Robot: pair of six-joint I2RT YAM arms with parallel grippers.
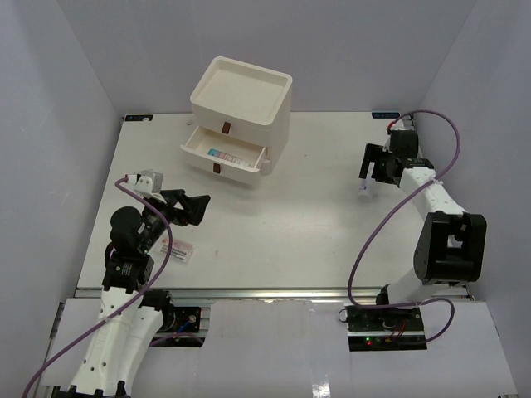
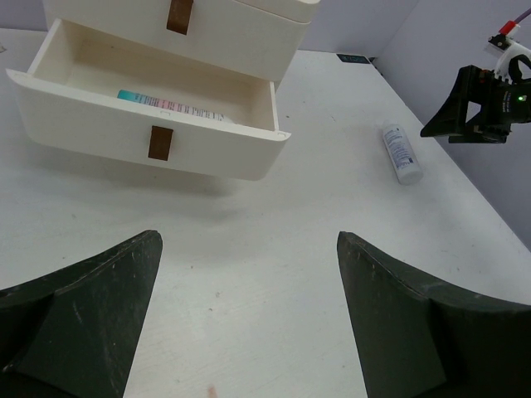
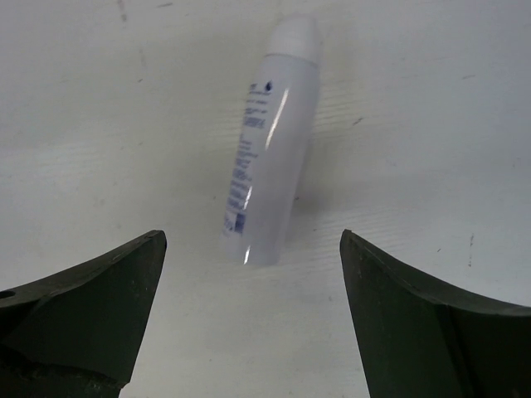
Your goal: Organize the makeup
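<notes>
The plain white tube [image 3: 270,141] lay flat on the tabletop [image 3: 431,124], just ahead of my right claw [image 1: 372,172], whose jaws stood apart, gripping nothing. The teal-pink tube [image 2: 170,104] lay in the chest's [image 1: 241,99] open lower drawer [image 2: 83,124]. The red-printed packet [image 1: 177,249] lay beside the left arm. My left claw [image 2: 249,240] gaped wide, empty, facing that drawer.

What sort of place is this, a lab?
Most likely a lab test booth: plain pale walls enclose a white table, with a cream plastic drawer chest and a white plastic tube as props.
</notes>
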